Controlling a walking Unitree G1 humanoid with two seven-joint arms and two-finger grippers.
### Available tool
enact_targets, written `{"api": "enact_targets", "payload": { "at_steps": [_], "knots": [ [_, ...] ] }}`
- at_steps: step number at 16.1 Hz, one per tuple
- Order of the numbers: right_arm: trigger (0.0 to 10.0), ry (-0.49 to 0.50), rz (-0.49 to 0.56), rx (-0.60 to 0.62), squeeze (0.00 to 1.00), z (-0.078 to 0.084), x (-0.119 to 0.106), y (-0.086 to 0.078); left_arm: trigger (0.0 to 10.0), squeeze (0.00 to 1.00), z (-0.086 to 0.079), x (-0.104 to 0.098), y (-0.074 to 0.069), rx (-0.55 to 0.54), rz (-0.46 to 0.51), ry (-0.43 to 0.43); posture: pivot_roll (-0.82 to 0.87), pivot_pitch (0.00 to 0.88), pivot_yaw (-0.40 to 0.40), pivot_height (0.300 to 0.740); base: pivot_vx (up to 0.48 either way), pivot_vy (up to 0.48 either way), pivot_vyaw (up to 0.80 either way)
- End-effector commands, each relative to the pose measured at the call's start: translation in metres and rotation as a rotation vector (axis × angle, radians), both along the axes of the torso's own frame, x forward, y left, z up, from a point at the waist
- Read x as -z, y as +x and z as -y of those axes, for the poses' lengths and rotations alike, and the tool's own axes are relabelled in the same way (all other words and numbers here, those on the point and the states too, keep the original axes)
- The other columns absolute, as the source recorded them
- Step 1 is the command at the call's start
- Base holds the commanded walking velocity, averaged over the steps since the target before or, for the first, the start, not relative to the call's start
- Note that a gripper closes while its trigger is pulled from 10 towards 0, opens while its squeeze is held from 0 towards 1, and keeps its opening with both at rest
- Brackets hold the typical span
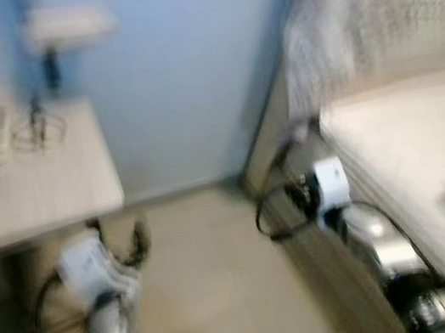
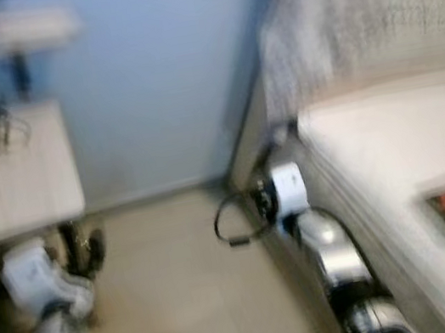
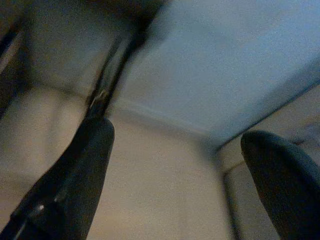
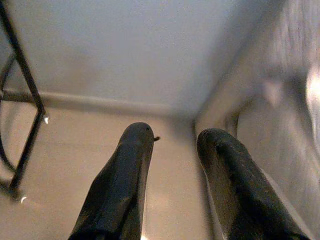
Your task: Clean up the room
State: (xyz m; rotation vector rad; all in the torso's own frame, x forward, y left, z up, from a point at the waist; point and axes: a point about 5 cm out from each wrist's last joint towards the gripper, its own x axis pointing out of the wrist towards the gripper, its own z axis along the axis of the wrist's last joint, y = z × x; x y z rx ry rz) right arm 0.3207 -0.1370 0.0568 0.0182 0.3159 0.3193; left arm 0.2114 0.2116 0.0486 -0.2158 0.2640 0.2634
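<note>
Blurred as I looked down: pale blue wall (image 1: 181,79) stood ahead, beige tiled floor (image 1: 208,281) lay below, white bed (image 1: 409,151) sat on my right, light wooden table (image 1: 45,185) on my left.

My head cameras look down, blurred, sharing the blue wall (image 1: 190,77), table (image 1: 45,185) and bed (image 2: 386,163); my wrist cameras (low, close) face the floor (image 4: 75,145) along my fingers (image 3: 75,175).

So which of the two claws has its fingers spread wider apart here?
The left claw: its wrist view shows a wide stretch of floor between the fingers. The right claw shows only a narrow gap.
</note>
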Motion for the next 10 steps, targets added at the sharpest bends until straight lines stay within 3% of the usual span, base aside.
{"api": "enact_targets", "payload": {
  "at_steps": [1, 3, 5, 6, 8, 10],
  "knots": [
    [10.0, 0.032, -0.011, 0.036, 0.00, -0.002, 0.003, -0.001, 10.0, 0.00, 0.013, -0.024, 0.024, 0.076, 0.117, 0.004, 0.41, 0.000, -0.296, 0.740, 0.000, 0.000, 0.00],
    [10.0, 0.035, -0.010, 0.069, 0.00, 0.008, 0.003, -0.002, 10.0, 0.00, 0.014, -0.022, 0.032, 0.067, 0.118, 0.003, 0.37, 0.000, -0.256, 0.740, 0.000, 0.000, 0.00],
    [10.0, 0.048, -0.027, 0.045, 0.00, 0.009, 0.006, -0.003, 10.0, 0.00, 0.003, -0.016, 0.023, -0.021, 0.088, 0.002, 0.37, 0.000, -0.257, 0.740, 0.000, 0.000, 0.00],
    [10.0, 0.045, -0.039, 0.033, 0.00, 0.011, 0.009, -0.005, 10.0, 0.00, 0.002, -0.012, 0.017, 0.015, 0.040, -0.039, 0.37, 0.000, -0.245, 0.740, 0.000, 0.000, 0.00],
    [10.0, 0.060, -0.041, 0.076, 0.00, 0.013, 0.018, -0.011, 10.0, 0.00, -0.010, -0.023, 0.019, 0.129, 0.015, 0.143, 0.38, 0.000, -0.155, 0.740, 0.000, 0.000, 0.00],
    [10.0, 0.032, -0.091, 0.138, 0.00, 0.012, 0.037, -0.024, 10.0, 0.00, -0.025, -0.043, 0.033, 0.270, 0.025, 0.252, 0.34, 0.000, -0.023, 0.740, 0.000, 0.000, 0.00]
  ]
}}
